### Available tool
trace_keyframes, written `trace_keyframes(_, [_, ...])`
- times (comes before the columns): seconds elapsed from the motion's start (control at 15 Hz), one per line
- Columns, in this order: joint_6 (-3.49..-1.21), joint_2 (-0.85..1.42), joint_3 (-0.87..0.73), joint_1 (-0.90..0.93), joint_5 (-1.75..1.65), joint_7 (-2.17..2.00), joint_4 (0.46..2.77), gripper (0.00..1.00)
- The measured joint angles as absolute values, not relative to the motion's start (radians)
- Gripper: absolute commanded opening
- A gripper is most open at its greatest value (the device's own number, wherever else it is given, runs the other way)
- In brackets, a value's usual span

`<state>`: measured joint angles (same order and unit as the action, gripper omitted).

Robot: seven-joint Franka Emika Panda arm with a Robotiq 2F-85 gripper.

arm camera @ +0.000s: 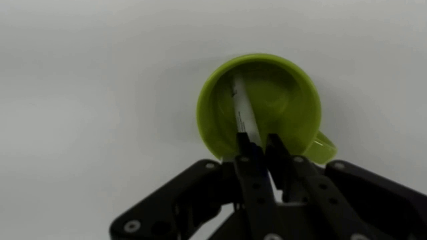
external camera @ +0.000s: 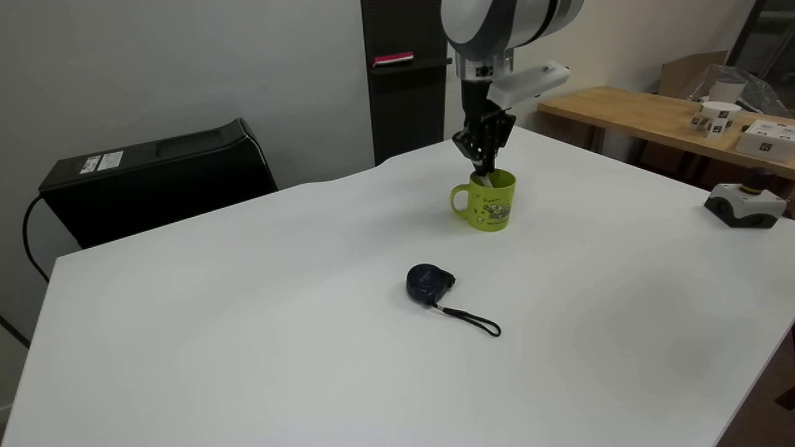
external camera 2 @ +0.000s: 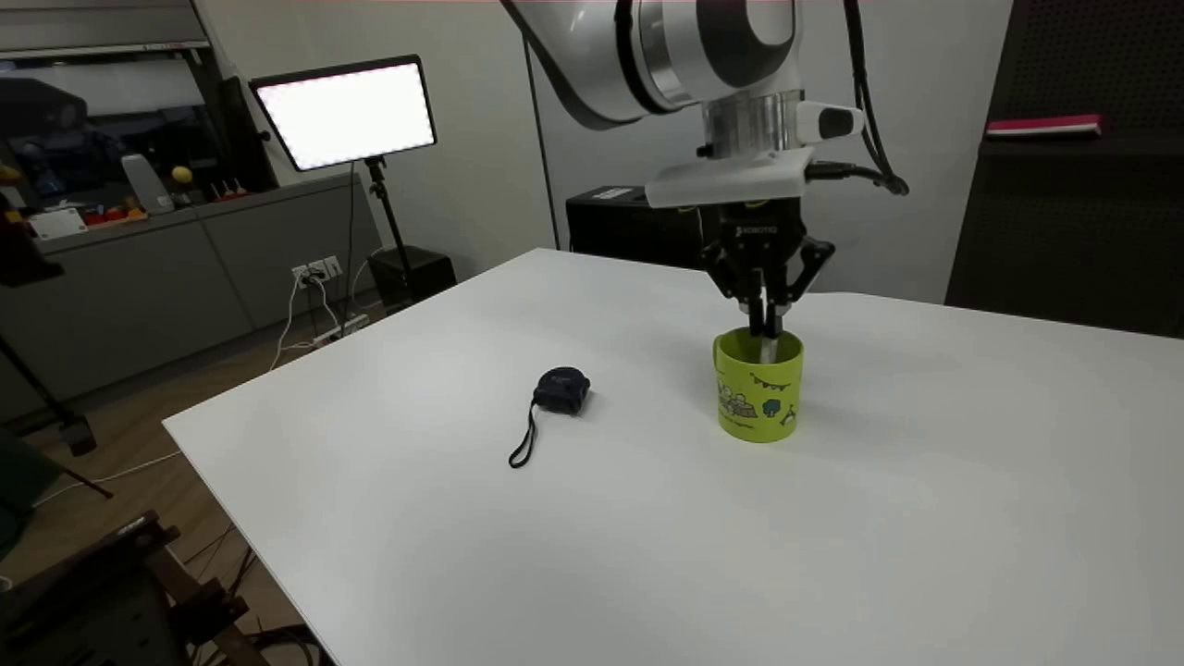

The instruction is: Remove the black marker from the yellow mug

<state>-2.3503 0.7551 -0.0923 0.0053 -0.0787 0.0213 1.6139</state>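
Note:
The yellow mug (external camera: 490, 214) stands upright on the white table; it also shows in an exterior view (external camera 2: 758, 398) and in the wrist view (arm camera: 207, 96). The black marker (arm camera: 245, 115) stands tilted inside it, its pale barrel running down to the mug's inner wall. Its pale part shows just above the rim in both exterior views (external camera: 486, 181) (external camera 2: 769, 351). My gripper (arm camera: 257, 141) points down over the mug's mouth, fingertips at about rim height (external camera 2: 766, 326). Its fingers are closing around the marker's dark cap end, which they largely hide.
A small round black tape measure (external camera: 427, 284) with a thin cord loop lies on the table, apart from the mug. A white and black button box (external camera: 744, 205) stands at the table's edge. A large black case (external camera: 155, 180) is beyond the table.

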Motion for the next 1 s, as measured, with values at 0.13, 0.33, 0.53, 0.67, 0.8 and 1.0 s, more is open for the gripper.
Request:
trace_keyframes(0.13, [-2.349,0.755,-0.093,0.005,-0.081,0.021,1.613,0.02])
trace_keyframes(0.33, [-2.349,0.755,-0.095,0.005,-0.081,0.021,1.612,0.02])
trace_keyframes(0.53, [-2.349,0.756,-0.097,0.006,-0.082,0.021,1.612,0.02])
trace_keyframes(0.67, [-2.343,0.756,-0.097,0.006,-0.082,0.020,1.610,0.02])
trace_keyframes(0.8, [-2.320,0.756,-0.097,0.006,-0.081,0.019,1.603,0.02])
trace_keyframes(1.0, [-2.257,0.738,-0.105,0.005,-0.087,0.019,1.578,0.02])
